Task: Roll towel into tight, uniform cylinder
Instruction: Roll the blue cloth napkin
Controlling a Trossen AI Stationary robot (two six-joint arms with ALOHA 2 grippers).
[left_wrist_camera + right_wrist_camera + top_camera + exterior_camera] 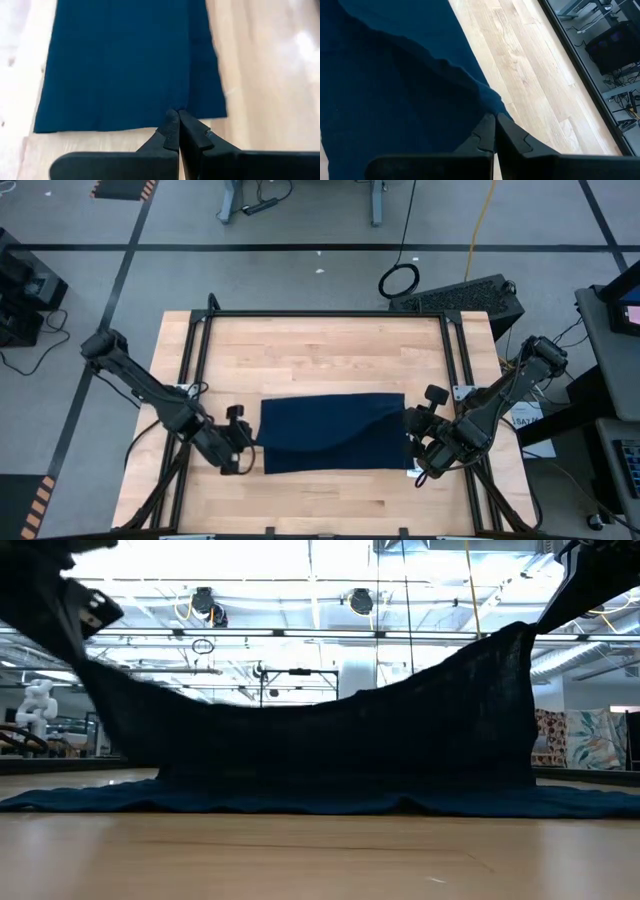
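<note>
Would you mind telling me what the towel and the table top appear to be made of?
The towel looks like soft, matte navy woven cloth: it sags and drapes where lifted. The table top looks like pale wood planks with visible grain and a light sheen, probably sealed.

No legible text, apparently, anywhere.

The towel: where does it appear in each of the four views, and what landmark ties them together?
High view: towel at table centre, between both arms.
Low view: towel lifted into a sagging sheet, its lower part on the table.
Left wrist view: towel beyond the shut fingers.
Right wrist view: towel fills the frame's left.
Shared landmark: the light wooden table.
</note>
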